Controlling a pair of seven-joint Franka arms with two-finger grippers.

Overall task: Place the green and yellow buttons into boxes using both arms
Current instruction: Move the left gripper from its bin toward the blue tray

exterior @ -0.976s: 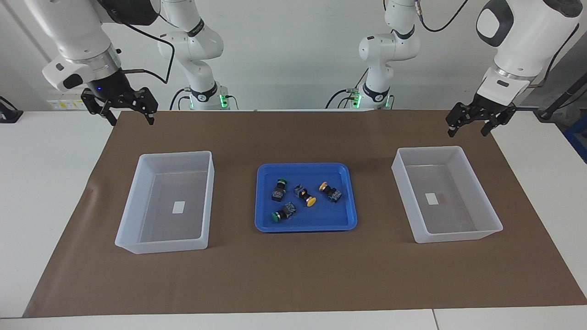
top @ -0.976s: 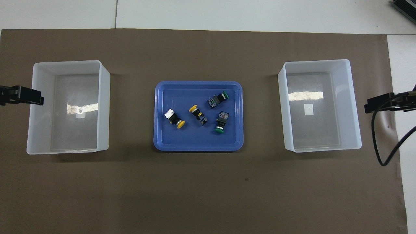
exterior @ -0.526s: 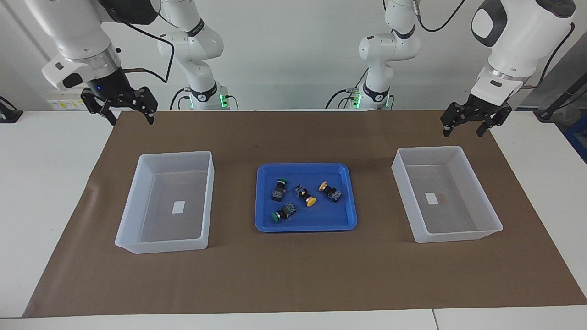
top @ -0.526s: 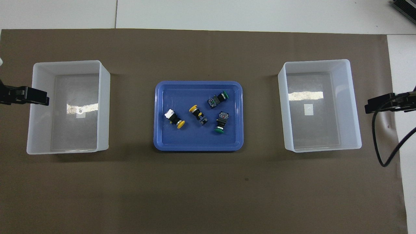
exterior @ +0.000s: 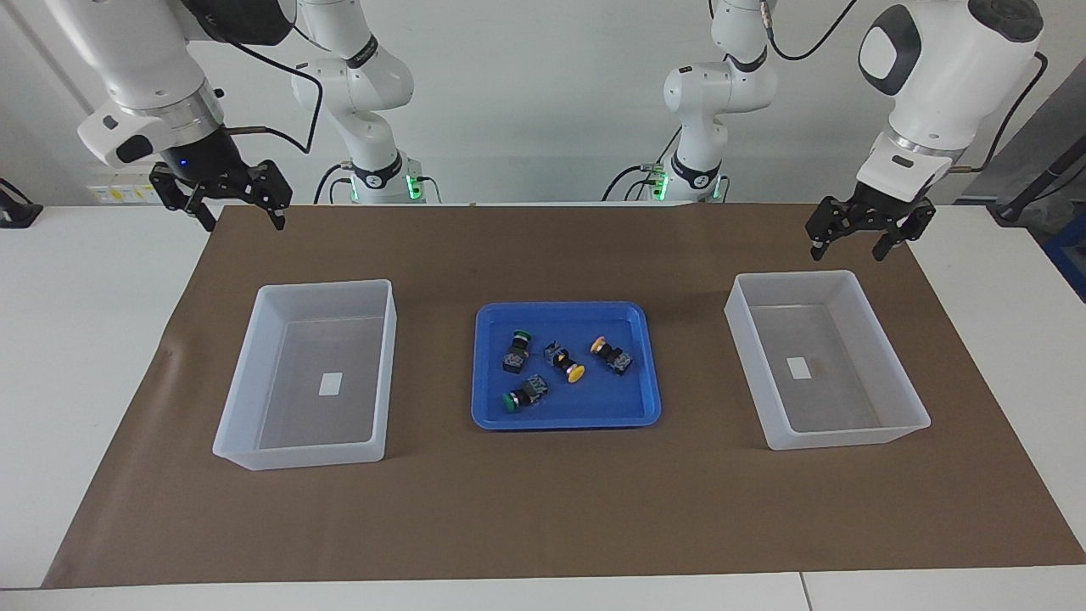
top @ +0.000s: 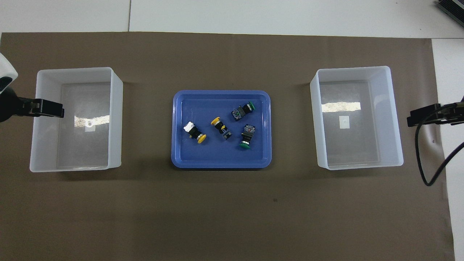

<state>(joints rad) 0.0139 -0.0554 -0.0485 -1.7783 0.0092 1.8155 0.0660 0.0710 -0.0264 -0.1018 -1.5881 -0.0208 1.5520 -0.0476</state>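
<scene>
Two green buttons and two yellow buttons lie on their sides in the blue tray. In the overhead view the greens lie toward the right arm's end and the yellows toward the left arm's. One box stands at the left arm's end, the other box at the right arm's end; each holds only its label. My left gripper is open, in the air over its box's outer edge. My right gripper is open, in the air over the mat's edge beside its box.
A brown mat covers the table under the tray and both boxes. The tray sits midway between the boxes. A black cable hangs from the right arm over the mat's edge.
My left gripper has moved inward from beside its box to over the box's outer edge. The right arm, the buttons and the boxes have not moved.
</scene>
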